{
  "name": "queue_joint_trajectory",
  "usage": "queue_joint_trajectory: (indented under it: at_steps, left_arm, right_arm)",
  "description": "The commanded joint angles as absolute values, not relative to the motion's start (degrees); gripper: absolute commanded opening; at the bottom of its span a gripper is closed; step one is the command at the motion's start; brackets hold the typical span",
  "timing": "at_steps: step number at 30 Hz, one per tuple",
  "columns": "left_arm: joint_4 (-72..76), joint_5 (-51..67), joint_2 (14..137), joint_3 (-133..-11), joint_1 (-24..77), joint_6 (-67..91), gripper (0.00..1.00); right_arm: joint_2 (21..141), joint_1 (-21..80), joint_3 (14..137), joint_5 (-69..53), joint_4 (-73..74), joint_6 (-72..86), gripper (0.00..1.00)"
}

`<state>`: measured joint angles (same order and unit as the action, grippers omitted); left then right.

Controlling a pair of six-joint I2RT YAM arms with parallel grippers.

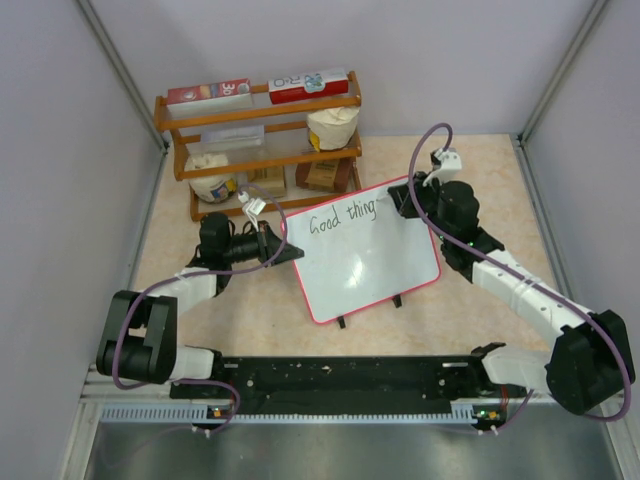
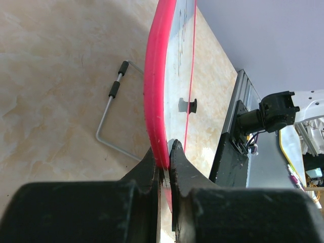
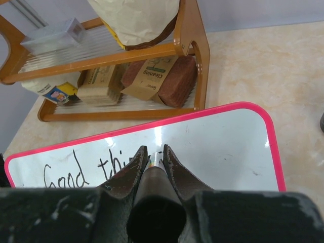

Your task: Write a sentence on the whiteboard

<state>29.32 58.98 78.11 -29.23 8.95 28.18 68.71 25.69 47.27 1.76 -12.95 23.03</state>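
The whiteboard (image 1: 365, 260), glossy white with a pink-red frame, stands tilted in the middle of the table. Black handwriting on it, the sentence (image 1: 342, 217), reads "Good thing" along the top. My left gripper (image 1: 285, 245) is shut on the board's left edge; in the left wrist view the fingers (image 2: 174, 162) pinch the red frame (image 2: 154, 101). My right gripper (image 1: 400, 200) is shut on a dark marker (image 3: 154, 202) whose tip touches the whiteboard (image 3: 223, 147) just right of the sentence (image 3: 76, 169).
A wooden rack (image 1: 260, 140) with boxes, bags and sponges stands behind the board, close to both grippers. A bent metal wire stand (image 2: 114, 119) lies on the table behind the board. Grey walls close in left, right and back.
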Motion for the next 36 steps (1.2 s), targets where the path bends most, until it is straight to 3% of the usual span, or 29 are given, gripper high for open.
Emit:
queue_joint_trajectory:
  at_steps: [1, 36]
  left_arm:
    - [23.47, 57.74, 79.45, -26.46, 11.25, 14.33, 0.00]
    - [23.55, 57.66, 79.28, -26.37, 11.25, 14.33, 0.00]
  right_arm:
    - [68.64, 25.31, 46.58, 0.18, -15.21, 22.94, 0.00]
    - [65.65, 25.31, 41.13, 1.41, -11.86, 21.97, 0.00]
